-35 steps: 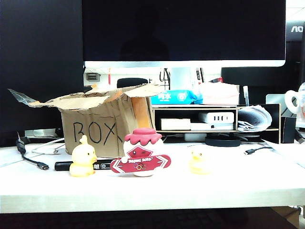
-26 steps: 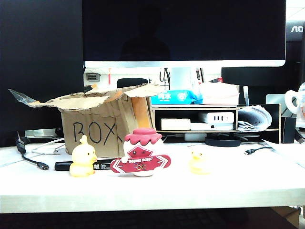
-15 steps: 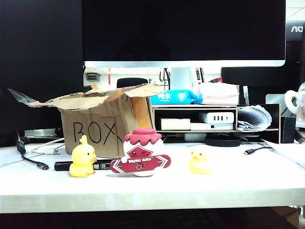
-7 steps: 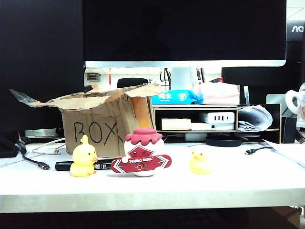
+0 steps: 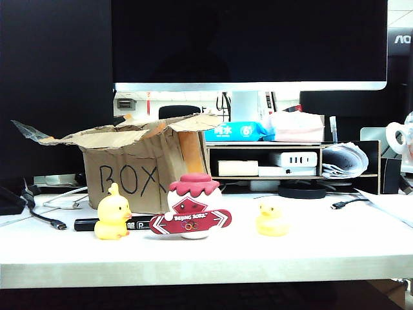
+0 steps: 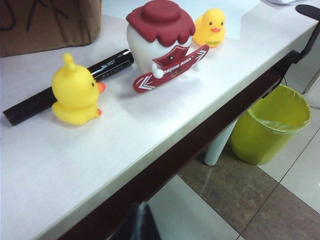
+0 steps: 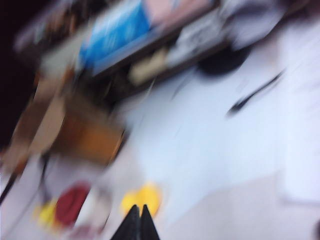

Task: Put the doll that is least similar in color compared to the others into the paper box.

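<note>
The doll (image 5: 191,205), white with a dark red frilly cap and a red snowboard, stands mid-table between two yellow ducks. Behind it to the left is the paper box (image 5: 131,166), marked "BOX", with its ragged flaps open. The left wrist view shows the doll (image 6: 159,39) and a corner of the paper box (image 6: 47,20) beyond the table's front edge. My left gripper (image 6: 140,214) is shut and empty off that edge, over the floor. The right wrist view is blurred. My right gripper (image 7: 138,216) is shut and empty, short of the right-hand yellow duck.
One yellow duck (image 5: 112,214) stands left of the doll, another (image 5: 270,218) right. A black marker (image 5: 106,223) lies in front of the box, with cables at the left. A shelf and monitor fill the back. A green bin (image 6: 270,124) stands on the floor.
A dark shape has come in at the exterior view's left edge near the cables. The doll, ducks and box have not moved.
</note>
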Robot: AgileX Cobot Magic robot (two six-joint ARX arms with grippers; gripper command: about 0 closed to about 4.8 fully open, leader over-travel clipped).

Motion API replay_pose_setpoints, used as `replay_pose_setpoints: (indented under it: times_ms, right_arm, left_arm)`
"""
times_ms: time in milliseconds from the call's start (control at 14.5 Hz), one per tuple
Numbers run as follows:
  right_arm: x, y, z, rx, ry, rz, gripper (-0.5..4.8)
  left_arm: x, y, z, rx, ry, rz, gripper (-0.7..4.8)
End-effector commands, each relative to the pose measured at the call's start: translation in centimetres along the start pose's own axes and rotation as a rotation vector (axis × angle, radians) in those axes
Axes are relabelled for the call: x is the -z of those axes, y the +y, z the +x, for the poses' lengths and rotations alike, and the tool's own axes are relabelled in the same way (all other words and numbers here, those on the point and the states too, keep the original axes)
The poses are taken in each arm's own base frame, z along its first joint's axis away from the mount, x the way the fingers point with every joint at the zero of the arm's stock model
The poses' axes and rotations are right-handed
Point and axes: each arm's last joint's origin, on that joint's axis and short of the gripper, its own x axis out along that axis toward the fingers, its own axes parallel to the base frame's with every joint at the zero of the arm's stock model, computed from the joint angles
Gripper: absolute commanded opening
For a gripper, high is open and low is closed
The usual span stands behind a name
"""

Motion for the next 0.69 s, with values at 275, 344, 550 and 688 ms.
replay_pose_setpoints:
  times_ms: [275,344,550,688]
  right_arm:
    - [-1.0,5.7,9.0,-0.185,0.663,-0.315,-0.05]
    - [-0.6,7.4,11.1,-0.203,0.74,-0.404,-0.05]
    - [0.9,11.7,16.4,-0.195,0.854,-0.54,1.04]
    - [1.5,13.5,18.3,-0.234,0.859,-0.565,2.24]
  left_arm:
    - [-0.1,0.0,0.0,0.0,-0.011,0.001,-0.05]
    - [-0.1,0.0,0.0,0.0,-0.011,0.001,-0.05]
    - [-0.1,0.0,0.0,0.0,-0.012,0.001,-0.05]
    - [-0.1,0.0,0.0,0.0,-0.011,0.001,-0.05]
